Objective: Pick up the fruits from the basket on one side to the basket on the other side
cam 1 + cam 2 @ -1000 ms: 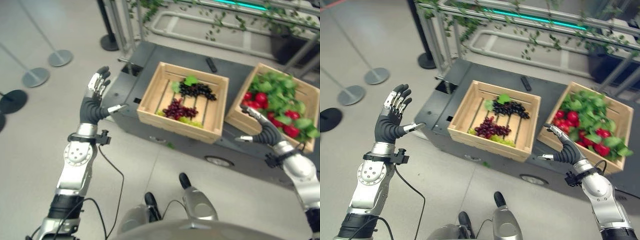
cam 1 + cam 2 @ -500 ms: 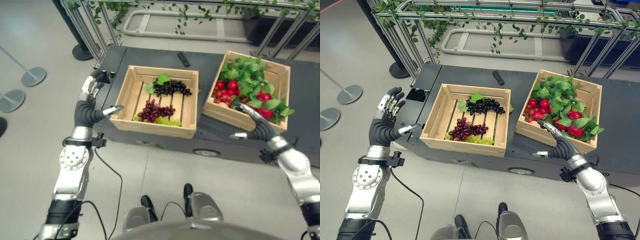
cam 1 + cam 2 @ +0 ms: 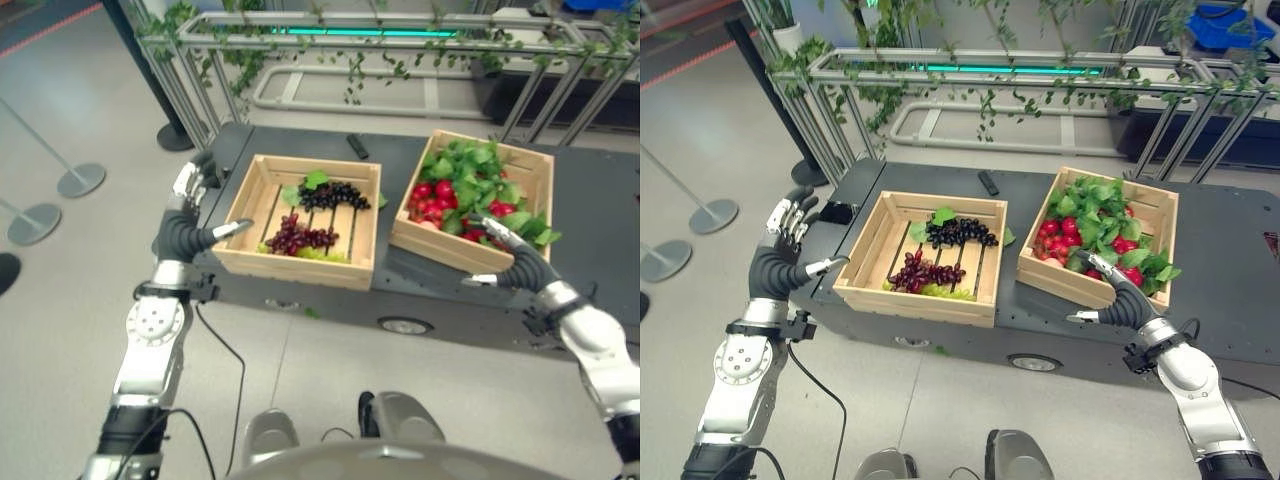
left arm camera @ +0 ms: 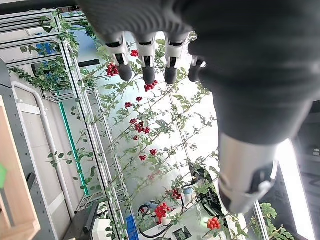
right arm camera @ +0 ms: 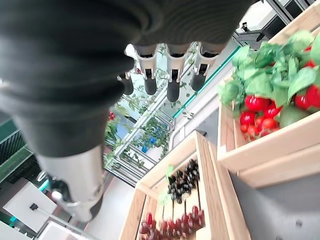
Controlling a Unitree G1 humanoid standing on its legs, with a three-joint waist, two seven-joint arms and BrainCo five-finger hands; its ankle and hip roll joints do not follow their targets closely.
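View has swung to centre both crates; left hand [image 3: 787, 262] and right hand [image 3: 1118, 299] hover open, empty; next, reach for red fruit [image 3: 1061, 230]

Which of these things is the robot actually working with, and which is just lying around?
Part of the job:
- left slatted wooden crate with dark and red grape bunches
- right wooden crate of red fruits and green leaves
- left hand and right hand, both open

Lying about:
- small black remote-like bar
- dark platform
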